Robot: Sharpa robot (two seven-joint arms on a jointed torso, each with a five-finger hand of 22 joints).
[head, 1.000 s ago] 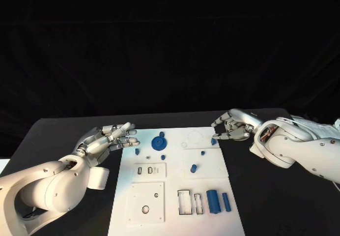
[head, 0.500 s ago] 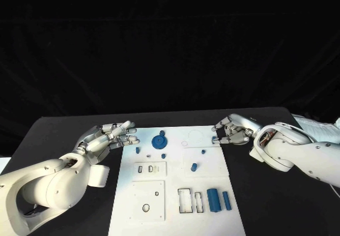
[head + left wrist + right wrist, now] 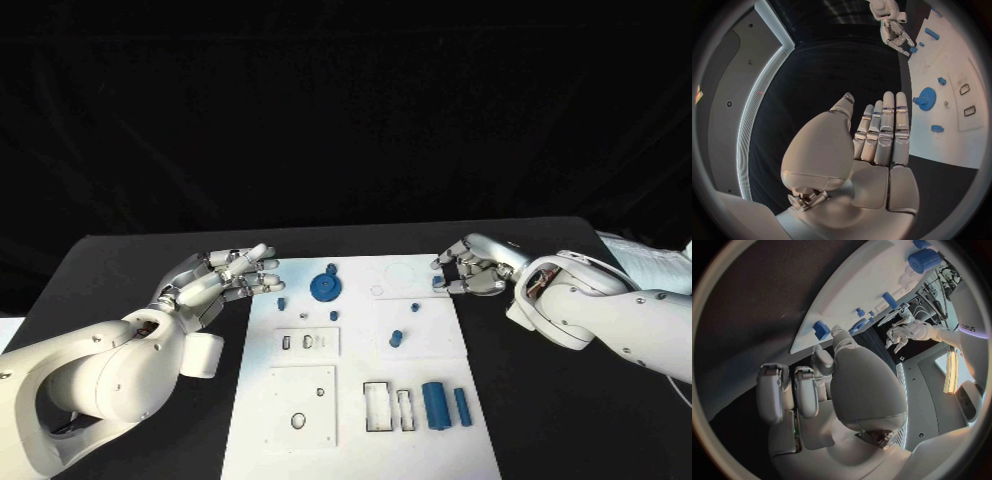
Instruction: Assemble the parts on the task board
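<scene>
The white task board [image 3: 433, 350] lies in the middle of the table. On it are a blue round disc [image 3: 326, 288], small blue pieces [image 3: 394, 340] and two blue cylinders [image 3: 433, 405] near the front right. One small blue piece [image 3: 437, 283] sits at the board's far right edge. My right hand [image 3: 473, 268] hovers beside it with fingers curled in, and the thumb tip is next to this piece [image 3: 822, 330], which rests on the board [image 3: 861, 285]. My left hand [image 3: 216, 282] hovers above the board's left edge, fingers straight and apart, holding nothing; the disc [image 3: 927, 97] lies just past its fingertips [image 3: 893, 100].
Rectangular and round slots are cut into the board's front half [image 3: 378, 410]. Black table [image 3: 577, 420] lies on both sides of the board. My left forearm [image 3: 101, 380] covers the table's front left, and my right forearm [image 3: 606, 315] lies at the right.
My right hand has moved down and toward the small blue piece at the board's right edge. The left hand has hardly moved.
</scene>
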